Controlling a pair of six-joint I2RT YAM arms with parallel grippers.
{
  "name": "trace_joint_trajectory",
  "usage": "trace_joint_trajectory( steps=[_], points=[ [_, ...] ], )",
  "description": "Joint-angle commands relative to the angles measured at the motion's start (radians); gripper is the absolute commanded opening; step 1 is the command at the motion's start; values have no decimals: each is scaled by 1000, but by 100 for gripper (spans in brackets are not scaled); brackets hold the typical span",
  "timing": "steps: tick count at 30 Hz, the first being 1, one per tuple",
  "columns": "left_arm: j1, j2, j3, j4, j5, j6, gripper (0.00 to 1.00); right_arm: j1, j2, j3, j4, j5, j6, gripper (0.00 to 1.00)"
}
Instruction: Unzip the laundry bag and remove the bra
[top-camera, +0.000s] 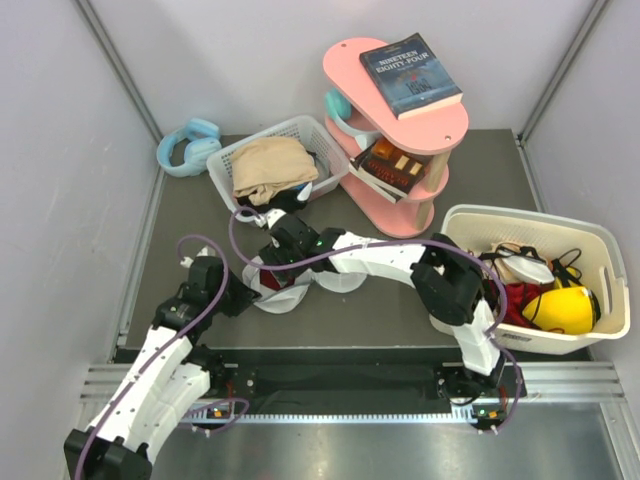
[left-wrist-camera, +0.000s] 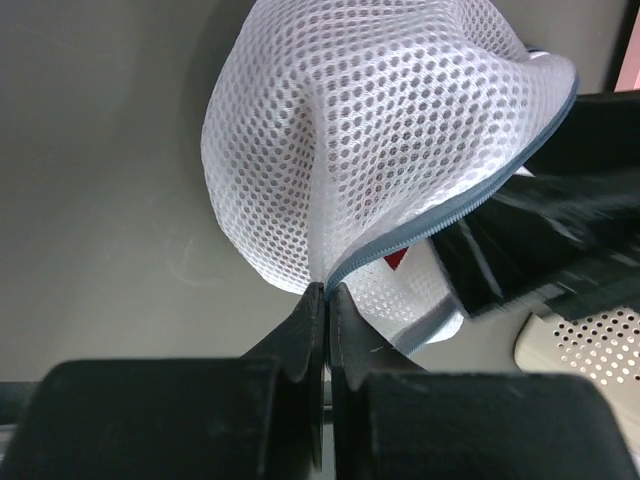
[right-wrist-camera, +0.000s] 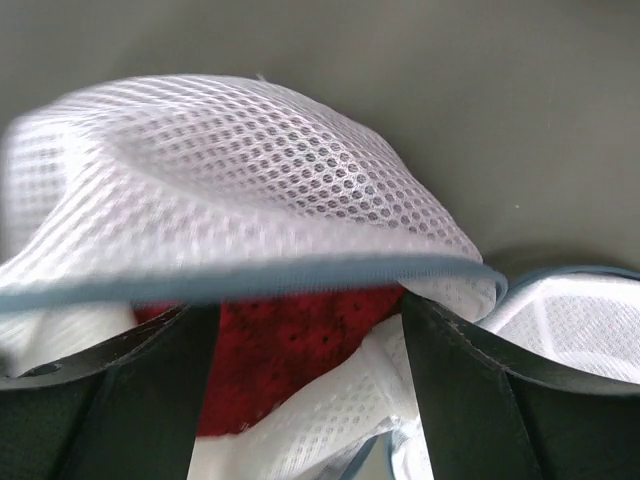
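The laundry bag (left-wrist-camera: 370, 150) is a white mesh dome with a blue-teal zipper band, partly unzipped and lying on the dark table between the arms (top-camera: 270, 298). My left gripper (left-wrist-camera: 327, 292) is shut on the bag's rim at the zipper band; it is at the bag's left side in the top view (top-camera: 243, 290). My right gripper (right-wrist-camera: 300, 385) is open, with its fingers inside the gap under the raised mesh lid (right-wrist-camera: 230, 170). The red bra (right-wrist-camera: 285, 350) lies between those fingers, and a red sliver shows in the left wrist view (left-wrist-camera: 397, 260). The right gripper comes from the right in the top view (top-camera: 283, 262).
A white slatted basket (top-camera: 222, 160) holding beige cloth stands behind the bag. Blue headphones (top-camera: 188, 145) lie at the back left. A pink shelf (top-camera: 345, 55) with books is at the back centre. A cream tub (top-camera: 520, 215) of mixed items stands at the right.
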Motion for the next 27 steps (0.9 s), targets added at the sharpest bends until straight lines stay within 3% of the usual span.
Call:
trace_joint_trajectory(
  steps=[1,3,6,7,10,13,18,24,27],
  points=[
    [-1,15,5,45,12,-7,0,17,77,45,26,42,-23,73],
    [-1,25,8,52,13,-7,0,20,99,51,29,25,-19,72],
    [-1,40,12,64,12,-8,0,19,104,62,20,40,-11,48],
    [-1,45,13,65,7,-10,0,19,97,59,17,47,-7,33],
    [-1,49,22,66,-23,-14,0,19,35,34,31,67,-10,8],
    [-1,51,39,63,-34,-19,0,17,-41,19,46,47,-22,0],
    [0,60,74,42,-65,-17,0,8,-175,-22,58,-1,-51,0],
    [0,60,91,-7,-116,-10,0,-6,-308,-107,52,-39,-74,9],
    [0,49,88,-23,-129,-11,0,-20,-347,-165,68,-155,-92,13]
  ],
)
